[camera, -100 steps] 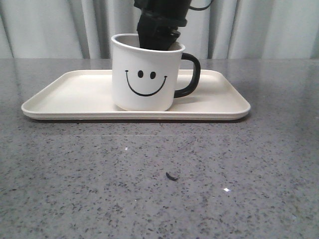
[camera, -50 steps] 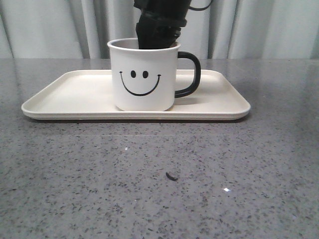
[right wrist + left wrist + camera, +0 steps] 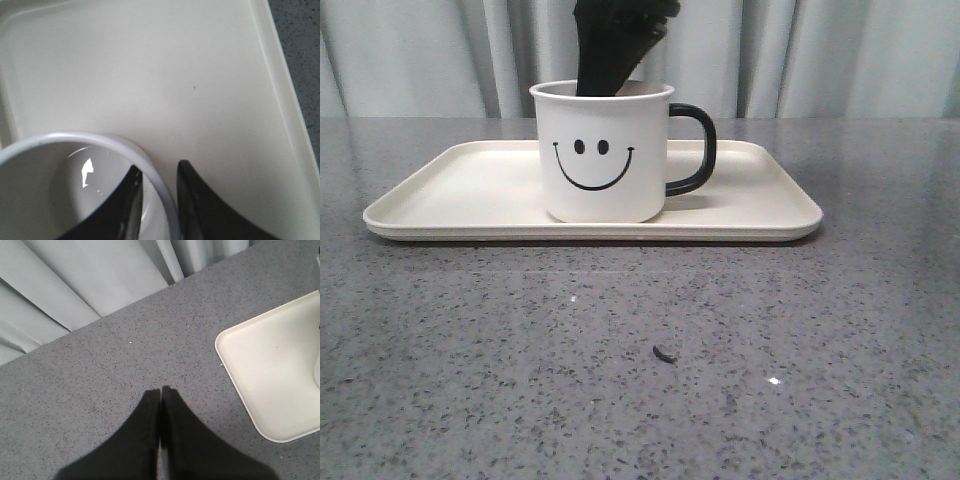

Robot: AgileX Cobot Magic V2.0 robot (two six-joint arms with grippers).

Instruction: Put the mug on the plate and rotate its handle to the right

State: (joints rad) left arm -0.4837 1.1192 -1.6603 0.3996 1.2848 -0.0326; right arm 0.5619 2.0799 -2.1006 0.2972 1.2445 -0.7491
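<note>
A: We see the mug as smooth white enamel or glazed ware, with a bright glint inside it in the right wrist view. Its handle is glossy black.

B: We agree. The plate looks like matt cream plastic, smooth and even. The table reads to us as speckled grey stone, polished enough to show faint reflections.

A: The curtain behind is soft pale cloth in folds. The right gripper fingers look to us like smooth black plastic.

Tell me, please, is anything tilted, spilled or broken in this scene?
Nothing stands out. The mug sits upright on the plate, its handle pointing right. Only a small dark speck lies on the table in front.
</note>
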